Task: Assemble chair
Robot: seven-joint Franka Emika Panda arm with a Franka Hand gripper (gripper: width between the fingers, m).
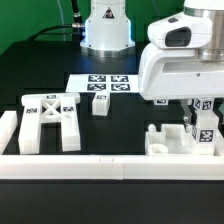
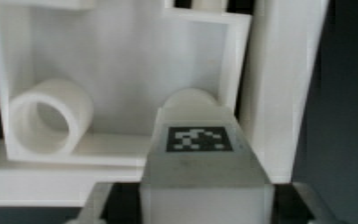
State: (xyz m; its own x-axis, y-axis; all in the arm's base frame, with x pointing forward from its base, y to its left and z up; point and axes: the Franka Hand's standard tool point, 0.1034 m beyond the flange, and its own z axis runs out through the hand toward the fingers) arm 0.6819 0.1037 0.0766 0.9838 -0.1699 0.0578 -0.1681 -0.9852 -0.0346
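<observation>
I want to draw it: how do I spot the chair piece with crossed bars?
Find the long white rail along the black table's near edge. Behind it, on the exterior view's left, lies the X-braced frame. The post and small block beside it have no crossed bars.

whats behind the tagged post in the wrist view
Behind the tagged post stands a white chair part with upright walls and a round ring. The post hides whatever of that part lies directly behind it.

The post (image 2: 202, 165) looks smooth, matt white plastic.
</observation>
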